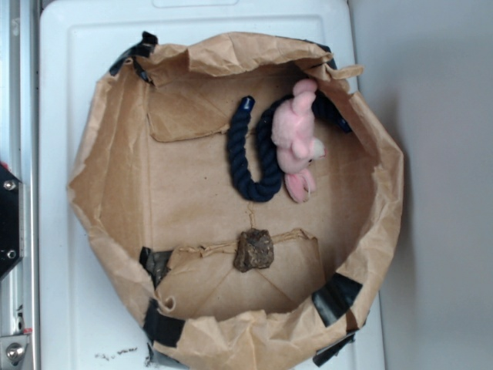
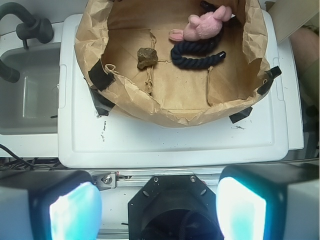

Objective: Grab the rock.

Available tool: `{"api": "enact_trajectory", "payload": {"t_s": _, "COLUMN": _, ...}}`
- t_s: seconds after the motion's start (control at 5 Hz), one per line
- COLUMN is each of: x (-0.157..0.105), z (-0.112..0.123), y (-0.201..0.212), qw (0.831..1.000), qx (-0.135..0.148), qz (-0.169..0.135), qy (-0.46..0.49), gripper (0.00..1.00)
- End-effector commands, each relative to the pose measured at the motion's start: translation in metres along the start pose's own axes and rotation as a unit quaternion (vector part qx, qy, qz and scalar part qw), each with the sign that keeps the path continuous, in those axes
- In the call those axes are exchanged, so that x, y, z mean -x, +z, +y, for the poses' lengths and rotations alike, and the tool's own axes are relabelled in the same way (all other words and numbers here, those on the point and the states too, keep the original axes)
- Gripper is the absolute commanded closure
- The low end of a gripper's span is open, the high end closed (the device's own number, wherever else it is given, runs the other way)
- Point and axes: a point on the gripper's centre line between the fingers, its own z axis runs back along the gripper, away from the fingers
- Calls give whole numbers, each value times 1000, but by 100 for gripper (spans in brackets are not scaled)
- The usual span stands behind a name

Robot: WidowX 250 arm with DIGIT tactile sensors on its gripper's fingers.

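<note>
Brown blocky rock (image 1: 253, 250) lies flat, no clear long axis; tool (image 2: 159, 207) wide open, empty.

we see only the two blurred, glowing fingers (image 2: 70, 210) of the gripper (image 2: 159, 207) at the bottom of the wrist view, cut off by the lower edge. the paper bag (image 2: 125, 95) runs past the top edge there, hiding its far rim. in the exterior view the pink plush toy (image 1: 299, 139) covers part of the dark blue rope (image 1: 258, 154), whose far end shows to the right of the toy against the crumpled wall. the white surface (image 1: 62, 92) is cropped at top and bottom. the rock's (image 1: 253, 250) underside is hidden.
</note>
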Motion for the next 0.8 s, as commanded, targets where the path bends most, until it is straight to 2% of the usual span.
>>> {"api": "enact_trajectory", "payload": {"t_s": 0.0, "x": 0, "z": 0, "y": 0, "qw": 1000, "qx": 0, "qz": 0, "qy": 0, "gripper": 0}}
{"api": "enact_trajectory", "payload": {"t_s": 0.2, "x": -36, "z": 7, "y": -5, "qw": 1000, "qx": 0, "qz": 5, "qy": 29, "gripper": 0}}
{"api": "enact_trajectory", "payload": {"t_s": 0.4, "x": -58, "z": 13, "y": -12, "qw": 999, "qx": -1, "qz": 11, "qy": 51, "gripper": 0}}
{"api": "enact_trajectory", "payload": {"t_s": 0.6, "x": -65, "z": 9, "y": -17, "qw": 998, "qx": -4, "qz": 17, "qy": 54, "gripper": 0}}
